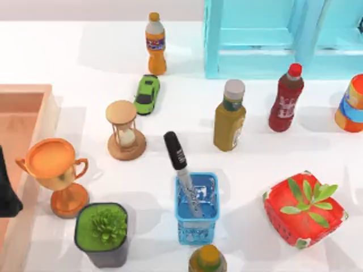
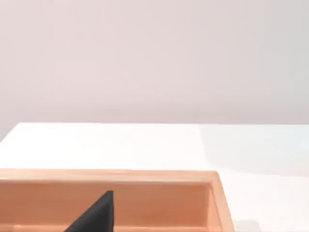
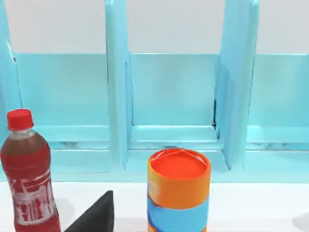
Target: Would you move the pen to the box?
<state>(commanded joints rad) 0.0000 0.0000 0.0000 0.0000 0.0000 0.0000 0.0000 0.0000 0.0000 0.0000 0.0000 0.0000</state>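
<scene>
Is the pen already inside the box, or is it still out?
Still out. The pen stands tilted in the blue mesh basket near the table's middle, while the box sits at the left edge.

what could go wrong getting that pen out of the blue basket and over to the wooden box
1. The pen leans tilted in the blue mesh basket; an angled pull could drag or tip the light basket.
2. The hourglass, trophy and potted succulent stand between basket and wooden box; a low carry might knock one over.
3. The left arm sits over the box at the table's left edge; reaching across risks brushing the trophy.
</scene>
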